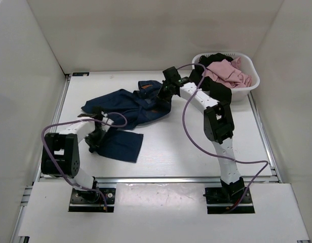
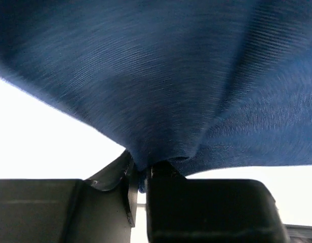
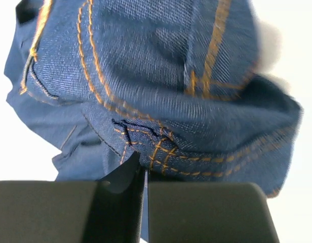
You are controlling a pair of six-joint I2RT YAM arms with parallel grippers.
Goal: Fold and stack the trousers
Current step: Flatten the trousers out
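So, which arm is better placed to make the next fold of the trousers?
Left, probably. The left gripper is shut on a plain leg end of the trousers and could carry it to the waist. The right gripper is shut on the stitched waist and can anchor it.

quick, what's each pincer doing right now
left pincer: shut on the trousers, plain blue fabric
right pincer: shut on the trousers, at an orange-stitched seam
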